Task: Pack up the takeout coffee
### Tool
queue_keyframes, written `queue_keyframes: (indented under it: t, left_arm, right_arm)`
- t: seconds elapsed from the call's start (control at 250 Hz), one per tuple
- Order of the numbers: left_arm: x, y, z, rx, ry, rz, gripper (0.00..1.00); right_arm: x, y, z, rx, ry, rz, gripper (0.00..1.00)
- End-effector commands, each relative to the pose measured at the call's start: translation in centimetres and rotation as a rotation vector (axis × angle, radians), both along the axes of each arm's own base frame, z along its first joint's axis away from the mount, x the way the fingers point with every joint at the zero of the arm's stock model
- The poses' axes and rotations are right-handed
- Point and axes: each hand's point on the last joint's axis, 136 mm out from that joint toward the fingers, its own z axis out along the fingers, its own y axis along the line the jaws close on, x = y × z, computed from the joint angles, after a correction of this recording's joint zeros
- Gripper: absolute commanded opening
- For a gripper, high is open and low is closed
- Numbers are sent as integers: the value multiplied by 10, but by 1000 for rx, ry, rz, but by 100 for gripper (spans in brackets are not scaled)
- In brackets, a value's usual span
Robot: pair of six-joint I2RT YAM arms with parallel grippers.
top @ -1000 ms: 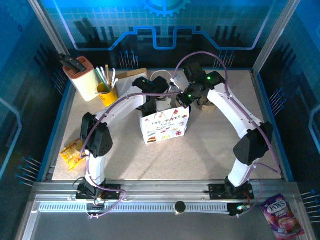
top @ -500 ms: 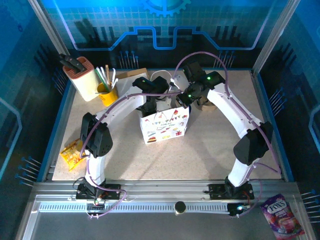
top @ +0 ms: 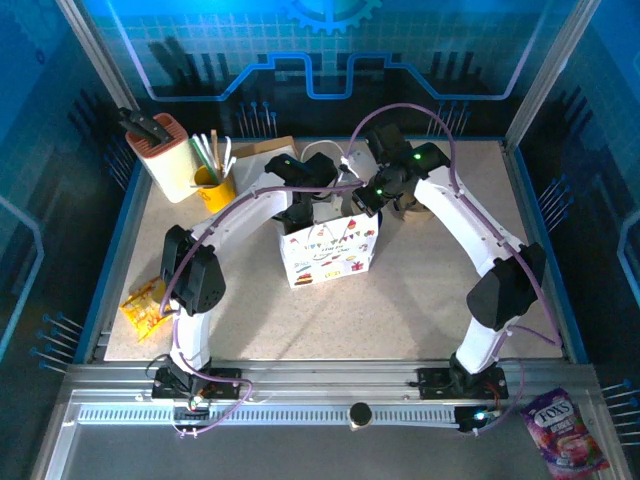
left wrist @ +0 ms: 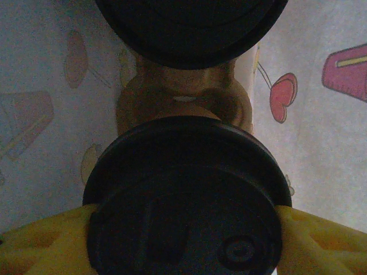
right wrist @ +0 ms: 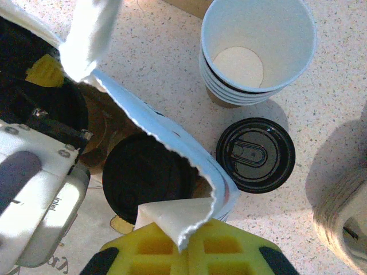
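Observation:
A white printed paper bag (top: 328, 255) stands open mid-table. My left gripper (left wrist: 186, 229) is down inside it, its yellow fingers (left wrist: 49, 243) against both sides of the black lid of a takeout coffee cup (left wrist: 186, 195). A second lidded cup (left wrist: 189, 28) sits just beyond, with the brown carrier (left wrist: 183, 94) showing between them. My right gripper (right wrist: 192, 240) is shut on the bag's torn top rim (right wrist: 172, 152) at its right corner, holding it open. In the right wrist view a lidded cup (right wrist: 146, 175) shows inside the bag. From above, both grippers (top: 300, 210) (top: 358, 203) meet at the bag's top.
Right of the bag stand a stack of empty paper cups (right wrist: 258, 51), a loose black lid (right wrist: 256, 154) and a beige moulded piece (right wrist: 344, 223). A knife block (top: 158, 150) and yellow straw cup (top: 214, 185) are back left. A snack packet (top: 143, 305) lies at the left edge.

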Motion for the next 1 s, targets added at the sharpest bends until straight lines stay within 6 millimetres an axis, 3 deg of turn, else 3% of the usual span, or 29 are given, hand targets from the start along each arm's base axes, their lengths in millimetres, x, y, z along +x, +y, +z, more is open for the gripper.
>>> queue_keyframes:
  t: [0.0, 0.995]
  left_arm:
    - [-2, 5, 9, -3, 9, -3, 47]
    - [-1, 8, -45, 43, 110, 31, 46]
  right_arm:
    - [-4, -4, -14, -39, 49, 9, 7]
    - [-5, -4, -17, -35, 54, 9, 7]
